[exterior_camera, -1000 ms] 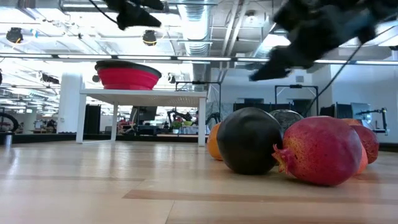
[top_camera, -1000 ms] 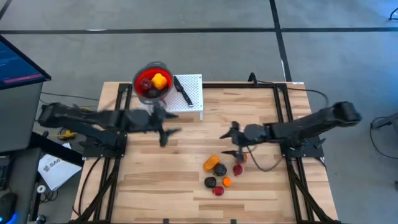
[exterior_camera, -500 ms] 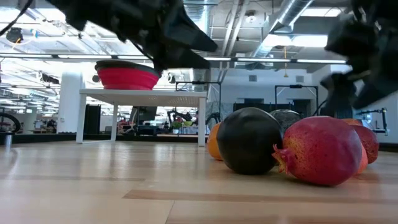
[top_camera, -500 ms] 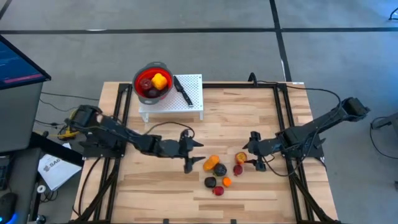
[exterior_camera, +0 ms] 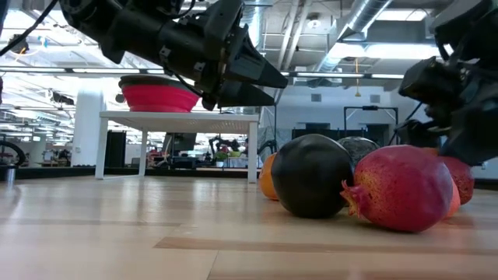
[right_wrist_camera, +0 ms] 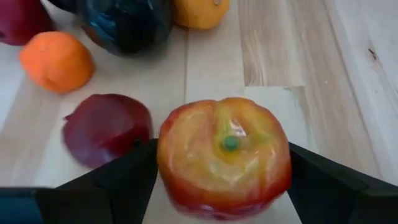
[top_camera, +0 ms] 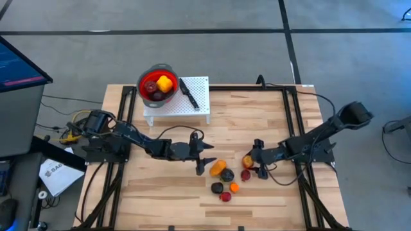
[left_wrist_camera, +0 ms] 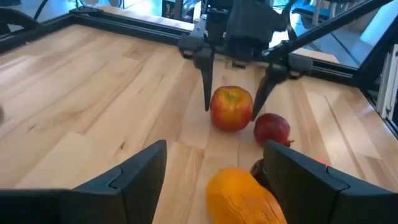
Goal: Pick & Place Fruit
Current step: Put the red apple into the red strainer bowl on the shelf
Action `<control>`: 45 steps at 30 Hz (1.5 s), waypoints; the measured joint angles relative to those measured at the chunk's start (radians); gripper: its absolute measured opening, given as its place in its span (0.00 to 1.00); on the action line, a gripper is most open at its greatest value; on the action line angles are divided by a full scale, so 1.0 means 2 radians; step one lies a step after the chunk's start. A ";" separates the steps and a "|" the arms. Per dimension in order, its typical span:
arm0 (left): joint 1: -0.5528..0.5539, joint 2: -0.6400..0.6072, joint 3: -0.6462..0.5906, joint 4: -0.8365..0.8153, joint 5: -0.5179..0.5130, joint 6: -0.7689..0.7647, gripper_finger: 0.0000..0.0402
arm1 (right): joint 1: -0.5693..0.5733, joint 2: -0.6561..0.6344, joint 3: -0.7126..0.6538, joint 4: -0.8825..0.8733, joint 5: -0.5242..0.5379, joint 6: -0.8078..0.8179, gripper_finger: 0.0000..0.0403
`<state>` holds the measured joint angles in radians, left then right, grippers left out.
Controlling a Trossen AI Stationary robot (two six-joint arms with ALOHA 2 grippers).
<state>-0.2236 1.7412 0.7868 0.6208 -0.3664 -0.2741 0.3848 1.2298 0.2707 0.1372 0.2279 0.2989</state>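
The right gripper (top_camera: 252,162) has its jaws spread to either side of the red-yellow apple (right_wrist_camera: 224,157), placed to close on it. The left gripper (top_camera: 207,160), jaws also spread, faces the orange fruit (left_wrist_camera: 244,198) just ahead. Half a second earlier the left gripper sat farther back from the fruit pile.

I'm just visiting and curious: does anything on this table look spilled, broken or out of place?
Nothing stands out. The loose fruit lies in a tidy cluster on the table, the red bowl sits upright on its white stand, and nothing looks damaged.
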 joint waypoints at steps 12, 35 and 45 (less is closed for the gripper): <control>0.000 0.000 0.000 0.004 0.000 0.002 0.64 | -0.049 0.147 0.000 0.252 0.046 -0.035 0.57; -0.106 -0.160 0.015 0.019 0.065 0.514 0.64 | -0.140 0.240 0.173 0.537 -0.275 -0.101 0.61; -0.126 -0.084 0.045 0.014 -0.080 0.696 0.71 | -0.142 0.243 0.212 0.538 -0.298 -0.069 0.61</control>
<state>-0.4763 1.5725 0.8761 0.6486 -0.5255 1.1188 0.1005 1.7149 0.6941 1.2141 -0.3673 0.1605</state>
